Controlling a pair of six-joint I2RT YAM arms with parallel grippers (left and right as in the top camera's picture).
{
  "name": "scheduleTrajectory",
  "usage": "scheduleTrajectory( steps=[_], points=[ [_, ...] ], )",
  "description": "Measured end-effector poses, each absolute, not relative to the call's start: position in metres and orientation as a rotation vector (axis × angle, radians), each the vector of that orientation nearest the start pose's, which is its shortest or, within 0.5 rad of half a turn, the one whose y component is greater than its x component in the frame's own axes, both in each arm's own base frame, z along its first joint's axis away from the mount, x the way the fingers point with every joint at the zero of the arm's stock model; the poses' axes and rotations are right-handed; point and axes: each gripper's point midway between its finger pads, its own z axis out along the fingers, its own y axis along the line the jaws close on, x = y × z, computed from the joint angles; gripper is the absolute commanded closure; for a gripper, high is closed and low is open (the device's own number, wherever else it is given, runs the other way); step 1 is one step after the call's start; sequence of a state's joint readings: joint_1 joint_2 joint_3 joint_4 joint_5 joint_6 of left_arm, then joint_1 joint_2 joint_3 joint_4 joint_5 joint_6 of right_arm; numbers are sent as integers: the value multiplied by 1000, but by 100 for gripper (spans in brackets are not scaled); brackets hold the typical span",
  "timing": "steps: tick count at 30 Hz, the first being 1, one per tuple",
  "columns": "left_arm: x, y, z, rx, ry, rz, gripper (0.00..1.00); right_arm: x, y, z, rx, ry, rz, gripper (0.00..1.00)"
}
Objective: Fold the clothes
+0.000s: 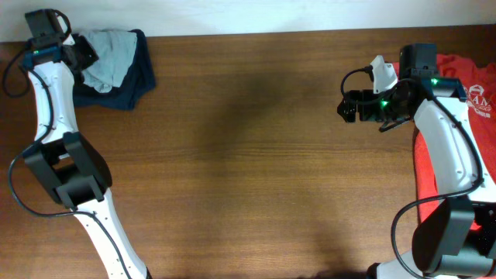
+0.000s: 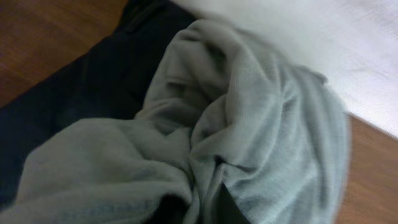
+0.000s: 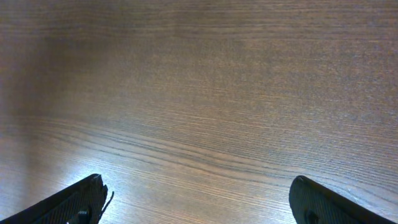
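A crumpled pale blue-grey T-shirt (image 1: pixel 108 56) lies in the table's far left corner, on top of a dark navy garment (image 1: pixel 124 87). In the left wrist view the pale blue-grey T-shirt (image 2: pixel 261 124) fills most of the picture. My left gripper (image 2: pixel 203 208) is shut on a fold of it, and only the dark fingertips (image 2: pixel 227 210) show at the bottom edge. A coral-red T-shirt (image 1: pixel 453 85) with a white print lies at the right edge, partly under my right arm. My right gripper (image 1: pixel 346 107) hangs wide open over bare wood (image 3: pixel 199 93), left of the red shirt, holding nothing.
The navy garment (image 2: pixel 81 87) spreads out right of and under the pale shirt. The table's back edge and a white wall (image 2: pixel 348 43) run just behind the pile. The wooden tabletop (image 1: pixel 256 155) stretches between the two arms.
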State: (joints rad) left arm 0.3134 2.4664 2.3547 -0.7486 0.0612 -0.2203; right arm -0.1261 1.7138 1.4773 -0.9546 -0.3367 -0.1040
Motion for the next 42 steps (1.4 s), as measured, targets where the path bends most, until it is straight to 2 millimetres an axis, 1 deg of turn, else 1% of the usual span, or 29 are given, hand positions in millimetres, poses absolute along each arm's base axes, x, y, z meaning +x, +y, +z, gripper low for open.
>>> scheduleTrajectory(
  steps=[1, 2, 4, 8, 11, 14, 16, 18, 20, 21, 22, 23, 24, 27, 30, 32, 34, 38, 42],
  points=[
    [607, 188, 122, -620, 2356, -22, 27, 401, 6, 156, -59, 2702, 396, 1],
    [607, 191, 121, -627, 2356, -12, 22, 401, 6, 156, -58, 2702, 397, 1],
    [605, 196, 121, -639, 2353, -2, 17, 401, 6, 156, -59, 2702, 396, 2],
    [598, 210, 120, -671, 2357, 20, 15, 401, 6, 156, -58, 2702, 396, 2],
    [591, 219, 124, -692, 2356, 31, 15, 401, 6, 156, -58, 2702, 396, 1],
    [585, 220, 140, -696, 2346, 28, 15, 401, 6, 156, -58, 2702, 396, 1],
    [580, 214, 160, -683, 2335, 1, 15, 401, 6, 156, -59, 2702, 396, 1],
    [576, 205, 185, -664, 2311, -49, 16, 401, 6, 156, -58, 2702, 397, 1],
    [573, 193, 207, -631, 2293, -118, 26, 401, 6, 156, -59, 2702, 396, 1],
    [573, 187, 215, -612, 2283, -154, 36, 401, 6, 156, -59, 2702, 396, 1],
    [573, 181, 222, -593, 2272, -192, 61, 401, 6, 156, -58, 2702, 396, 1],
    [574, 175, 228, -577, 2262, -238, 74, 401, 6, 156, -58, 2702, 396, 1],
    [575, 171, 230, -564, 2260, -264, 80, 401, 6, 156, -58, 2702, 396, 1],
    [577, 160, 229, -532, 2265, -340, 84, 401, 6, 156, -58, 2702, 397, 1],
    [581, 152, 222, -504, 2269, -410, 85, 401, 6, 156, -58, 2701, 396, 1],
    [587, 149, 209, -495, 2280, -451, 85, 401, 6, 156, -58, 2702, 396, 1],
    [592, 148, 189, -501, 2301, -475, 85, 401, 6, 156, -58, 2702, 397, 1],
    [600, 151, 133, -535, 2362, -517, 84, 401, 6, 156, -58, 2702, 396, 1],
    [596, 159, 77, -602, 2433, -556, 84, 401, 6, 156, -58, 2702, 397, 1]
  ],
)
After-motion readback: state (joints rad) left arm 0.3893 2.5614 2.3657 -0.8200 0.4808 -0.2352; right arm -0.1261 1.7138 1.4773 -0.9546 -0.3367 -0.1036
